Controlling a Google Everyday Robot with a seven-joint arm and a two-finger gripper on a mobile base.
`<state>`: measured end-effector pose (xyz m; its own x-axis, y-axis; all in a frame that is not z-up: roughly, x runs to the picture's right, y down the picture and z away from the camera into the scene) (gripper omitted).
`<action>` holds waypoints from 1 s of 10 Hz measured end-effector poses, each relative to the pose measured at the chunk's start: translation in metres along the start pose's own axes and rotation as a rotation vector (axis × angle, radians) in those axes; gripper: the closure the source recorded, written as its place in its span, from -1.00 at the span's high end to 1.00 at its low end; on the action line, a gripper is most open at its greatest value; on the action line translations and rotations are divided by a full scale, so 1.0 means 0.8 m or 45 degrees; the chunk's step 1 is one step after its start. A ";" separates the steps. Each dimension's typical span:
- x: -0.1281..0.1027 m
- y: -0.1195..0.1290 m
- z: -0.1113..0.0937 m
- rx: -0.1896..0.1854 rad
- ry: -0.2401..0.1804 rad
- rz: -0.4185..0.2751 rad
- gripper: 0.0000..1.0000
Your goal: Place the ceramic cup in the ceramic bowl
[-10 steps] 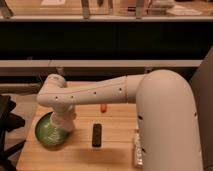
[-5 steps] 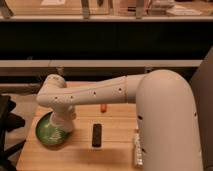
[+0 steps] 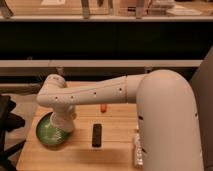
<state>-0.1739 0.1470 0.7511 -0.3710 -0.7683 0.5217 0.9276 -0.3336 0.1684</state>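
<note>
The arm reaches from the right of the frame to the lower left, where its wrist bends down over the bowl (image 3: 46,134). The gripper (image 3: 62,128) sits at the end of that wrist, right above or just inside the bowl's right half, and the wrist housing hides its tip. Whether the claw is wide, narrow or holding something cannot be told from here. The cup is not visible either; it may be under the wrist, in the claw or already in the bowl, but that is only a guess.

The bowl rests on the wooden table (image 3: 117,150) at lower left, near the table's left edge. A black remote (image 3: 96,135) lies just right of it, apart from the bowl. A small orange thing (image 3: 103,107) sits further back, near the arm.

The step in hand looks like the release. To do it well:

1. Keep the cup over the bowl's middle, not the rim.
2. Lower until it rests on the bowl's floor before letting go.
3. Lift straight up, clear of the rim and the remote.
</note>
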 end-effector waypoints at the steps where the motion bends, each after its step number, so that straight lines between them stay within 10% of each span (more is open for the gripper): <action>1: 0.000 0.001 0.000 0.000 -0.001 -0.001 -0.40; 10: -0.002 0.002 -0.001 -0.002 0.000 -0.018 -0.38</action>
<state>-0.1716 0.1471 0.7502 -0.3843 -0.7633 0.5194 0.9221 -0.3455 0.1745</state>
